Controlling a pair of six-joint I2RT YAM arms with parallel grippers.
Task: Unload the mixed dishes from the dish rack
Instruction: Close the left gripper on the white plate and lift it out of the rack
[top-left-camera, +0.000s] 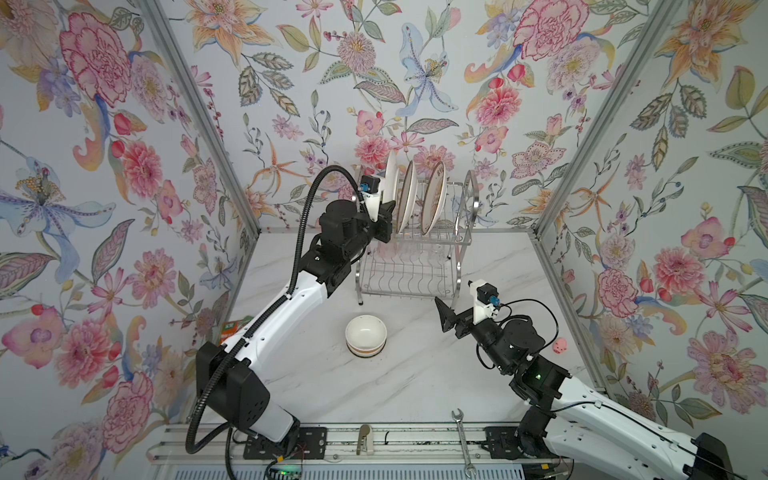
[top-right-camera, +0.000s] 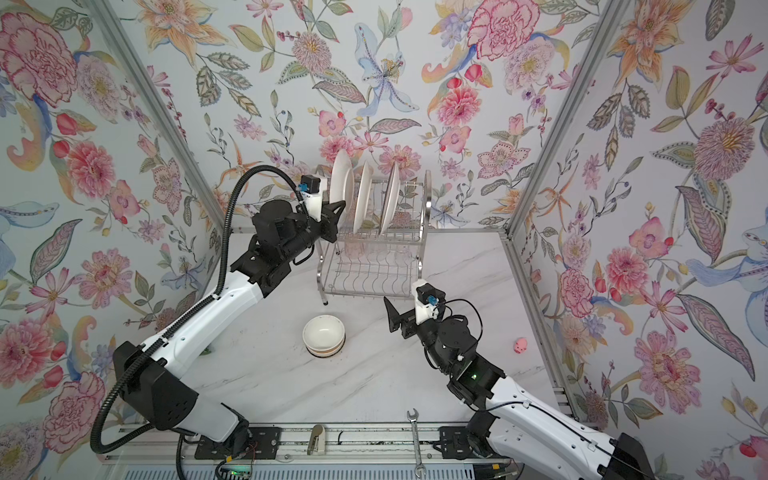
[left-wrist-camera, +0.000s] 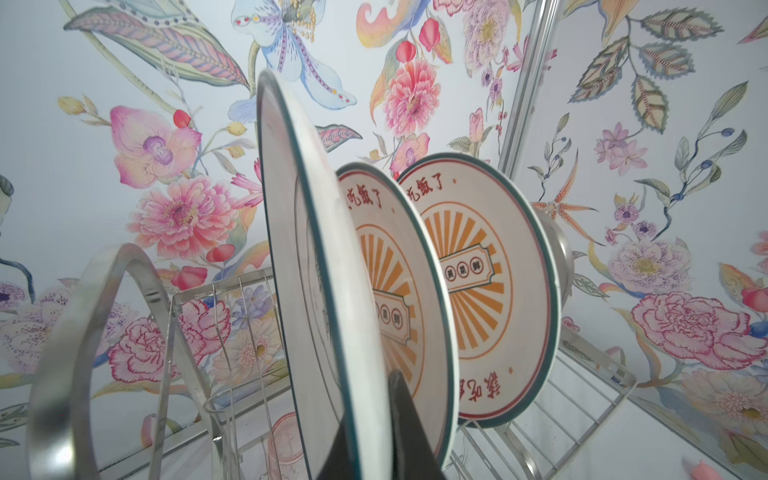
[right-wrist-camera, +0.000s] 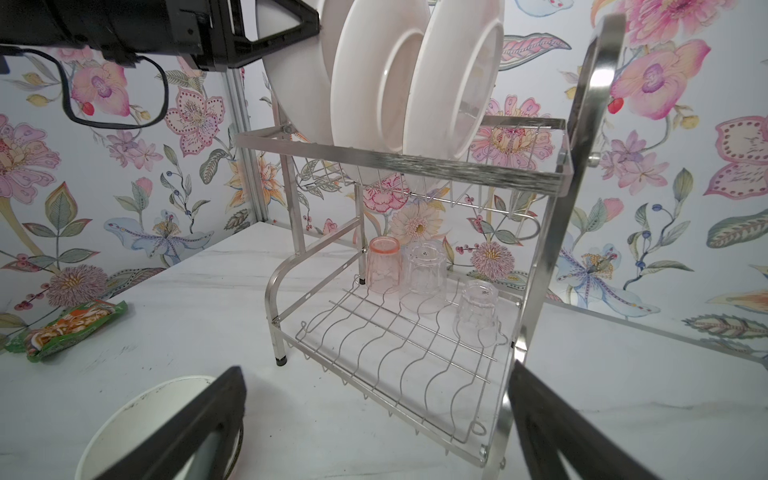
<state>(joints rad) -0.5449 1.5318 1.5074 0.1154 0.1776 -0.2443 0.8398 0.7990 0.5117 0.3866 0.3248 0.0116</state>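
nearest us a wrench (top-left-camera: 462, 440) lies across the rail at the near edge of the table (top-left-camera: 415, 382). further in, a stack of bowls (top-left-camera: 365, 334) sits on the table, outside the rack, with a snack packet (right-wrist-camera: 70, 328) off to its left. right of the bowls the right gripper (top-left-camera: 449, 316) hovers above the table, its fingers spread wide with nothing between them, pointing towards the dish rack (top-left-camera: 409, 270). the rack stands at the far middle of the table. at the far side of its lower shelf we see a pink tumbler (right-wrist-camera: 382, 266) and two clear tumblers (right-wrist-camera: 424, 276). three plates stand on edge at the upper shelf. the left gripper (left-wrist-camera: 370, 436) reaches in from the left and is pinched tight on the rim of the leftmost plate (top-left-camera: 390, 178), whose top stands higher than the other two plates (top-left-camera: 434, 197).
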